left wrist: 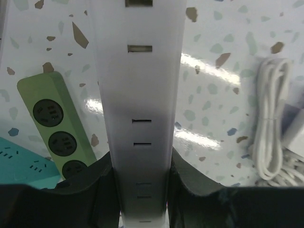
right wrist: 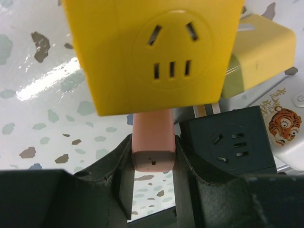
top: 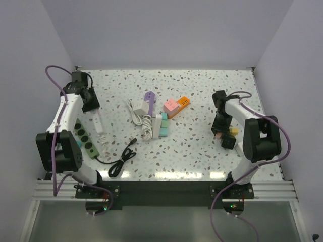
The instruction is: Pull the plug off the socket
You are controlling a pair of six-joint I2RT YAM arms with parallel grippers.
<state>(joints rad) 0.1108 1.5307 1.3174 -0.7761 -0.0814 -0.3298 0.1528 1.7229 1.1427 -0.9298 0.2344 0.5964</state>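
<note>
plug: pink plug (right wrist: 152, 140), matte rounded bar, butted up under the yellow cube socket (right wrist: 152, 52); far right of the table, near its right edge
right gripper (right wrist: 153, 154): pinched narrow on the pink plug, one black finger on each side
seating: the joint is hidden by the cube's body, so I can't tell if the prongs are fully in
yellow cube socket: glossy plastic, rounded corners, round recessed face with five slots
neighbours: black cube socket (right wrist: 228, 142) just right of the plug; pale yellow block (right wrist: 259, 52) at the yellow cube's right
left gripper (left wrist: 141, 164): closed on the white power strip (left wrist: 140, 95), a long flat smooth bar, left side of the table
green power strip (left wrist: 54, 118): just left of the white one, round dark outlets
white cable (left wrist: 270, 123): coiled, right of the white strip
table (top: 202, 151): glossy speckled terrazzo; bare stretch between the pastel blocks (top: 162, 126) and the right gripper
edges: right wall (top: 292, 75) close to the right arm
</note>
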